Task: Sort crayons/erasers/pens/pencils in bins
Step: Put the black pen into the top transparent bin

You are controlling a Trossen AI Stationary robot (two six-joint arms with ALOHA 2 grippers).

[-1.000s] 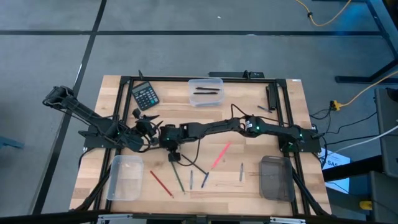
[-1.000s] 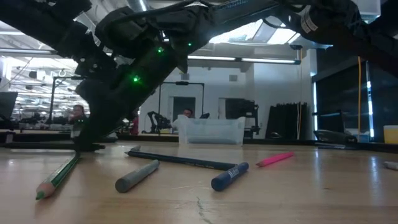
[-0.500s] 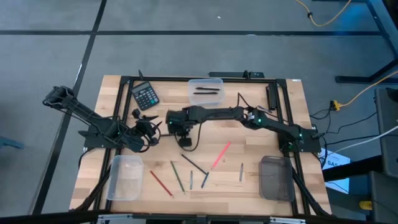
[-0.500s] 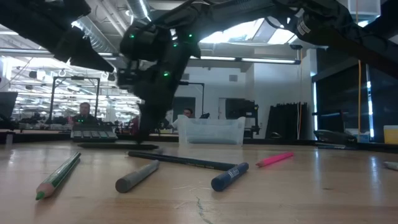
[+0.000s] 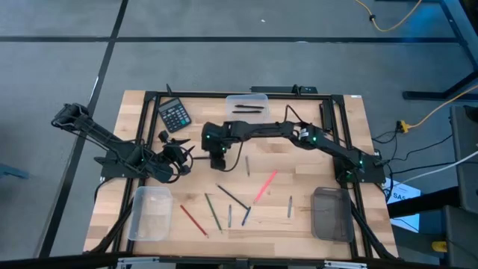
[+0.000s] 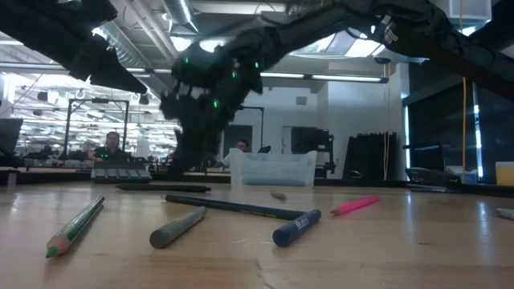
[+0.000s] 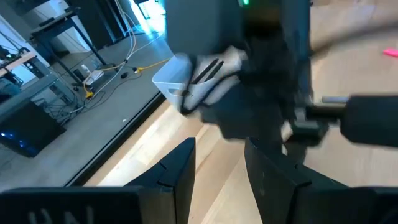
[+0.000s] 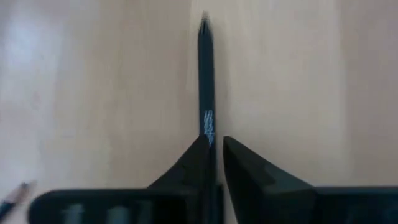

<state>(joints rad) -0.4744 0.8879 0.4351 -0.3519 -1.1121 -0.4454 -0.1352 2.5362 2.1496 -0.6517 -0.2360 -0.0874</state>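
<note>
At the near edge of the worktop [image 5: 142,104] two bins wait: the clear one [image 5: 150,213] on the left looks empty and the dark grey one [image 5: 329,213] on the right also, though I cannot see well into it. Between them many crayons and pencils are not yet sorted: a green pencil [image 6: 74,226], a grey stick [image 6: 177,226], a blue one [image 6: 295,227], a pink one [image 5: 265,185] and a red one [image 5: 193,219].

In the middle, the left pincer [image 5: 181,153] hangs with its fingers apart and holds nothing. Just beside it, the right pincer [image 8: 214,149] is clenched on a black pencil [image 8: 206,81]; the pencil sticks out forward between its fingers, above the wood.

At the far edge, the clear bin [image 5: 247,109] already has two dark sticks inside. So the task is only at the beginning, I think.
</note>
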